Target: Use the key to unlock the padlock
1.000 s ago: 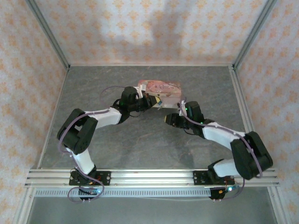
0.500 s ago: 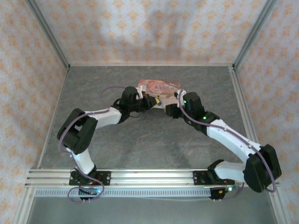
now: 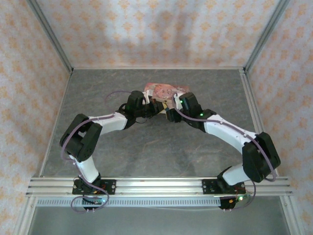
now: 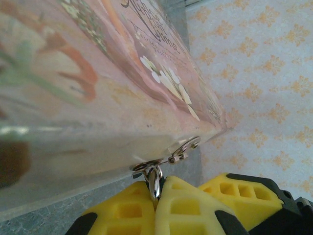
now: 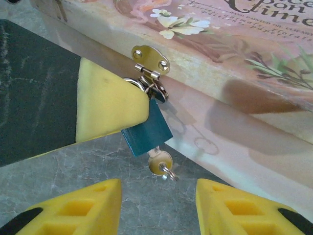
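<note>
We are finding the padlock [image 5: 146,131] hanging from the hasp [image 5: 150,58] of the box [image 5: 234,29], with the key [image 5: 160,162] seated beneath. The left jaws are clamping its shackle; the right jaws are standing apart, flanking the key. We are judging both light, rigid and slippery, best pinched at the key's flat bow. The grey table [image 3: 146,152] is offering ample room.
</note>
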